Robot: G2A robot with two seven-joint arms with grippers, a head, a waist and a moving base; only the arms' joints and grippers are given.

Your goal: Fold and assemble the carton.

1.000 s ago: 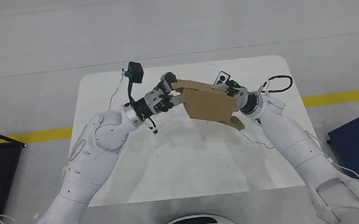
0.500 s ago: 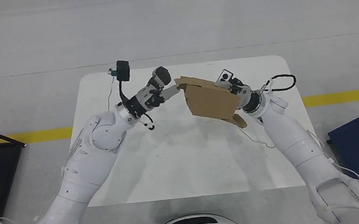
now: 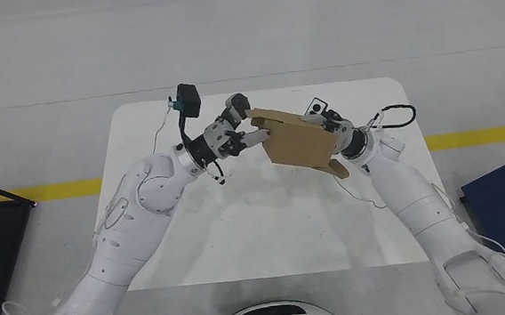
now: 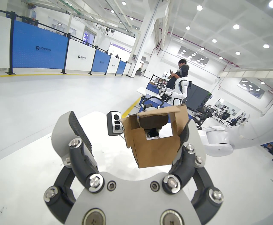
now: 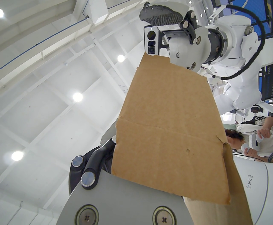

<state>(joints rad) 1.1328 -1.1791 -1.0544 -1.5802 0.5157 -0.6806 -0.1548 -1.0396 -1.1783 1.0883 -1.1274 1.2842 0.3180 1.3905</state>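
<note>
Carton (image 3: 300, 142), a partly folded brown cardboard shell, is being held up in the upper middle of the top view. The right gripper (image 3: 329, 132) is pinching the end toward the frame's right, fingers closed on the board. The left gripper (image 3: 248, 120) is standing wide apart around the opposite, open end, one finger (image 4: 187, 132) touching a flap edge, the other well clear. Beneath is lying the white table (image 3: 240, 230).
</note>
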